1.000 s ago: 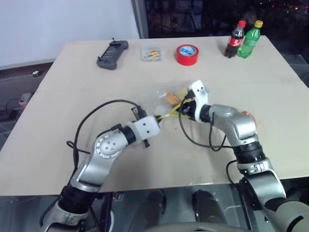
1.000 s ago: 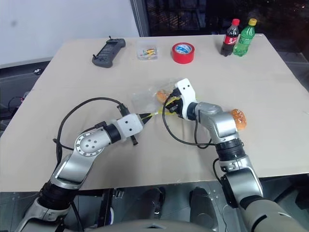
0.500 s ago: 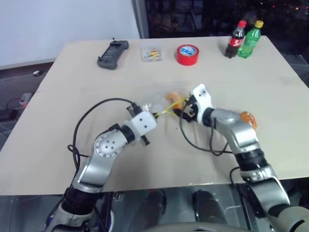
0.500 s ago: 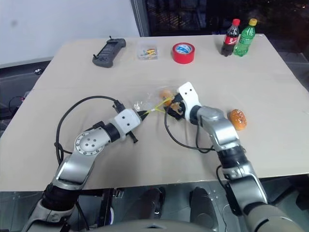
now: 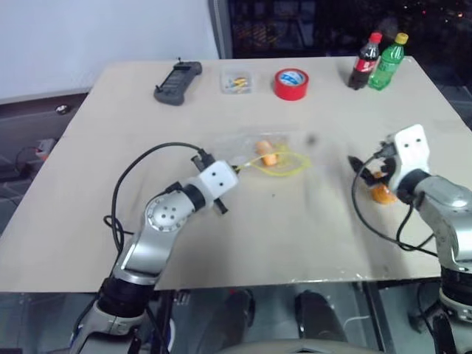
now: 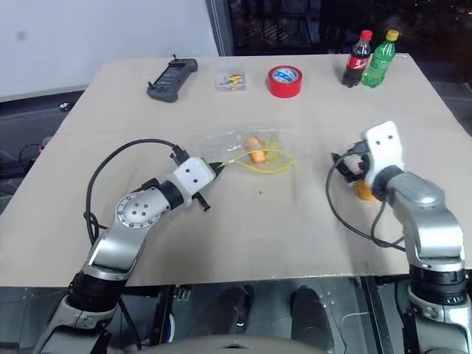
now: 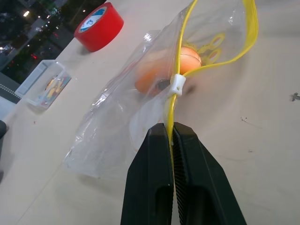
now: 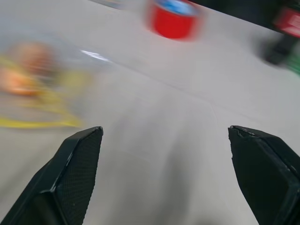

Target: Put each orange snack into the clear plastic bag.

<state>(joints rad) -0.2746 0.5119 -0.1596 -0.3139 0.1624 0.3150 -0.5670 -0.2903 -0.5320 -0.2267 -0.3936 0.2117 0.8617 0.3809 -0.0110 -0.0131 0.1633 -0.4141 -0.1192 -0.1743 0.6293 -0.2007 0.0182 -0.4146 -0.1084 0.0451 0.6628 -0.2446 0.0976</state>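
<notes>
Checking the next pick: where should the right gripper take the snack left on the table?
Across the short width of the snack, coming down from above, I'd judge. It lies low on the bare table, partly hidden under the open right gripper, so a side approach looks awkward. The other snack sits in the bag.

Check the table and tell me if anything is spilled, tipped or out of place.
Nothing stands out. One orange snack sits inside the clear plastic bag, which the left gripper pinches by its yellow seal strip. The second orange snack lies on the tan table by the open right gripper. Both soda bottles stand upright.
</notes>
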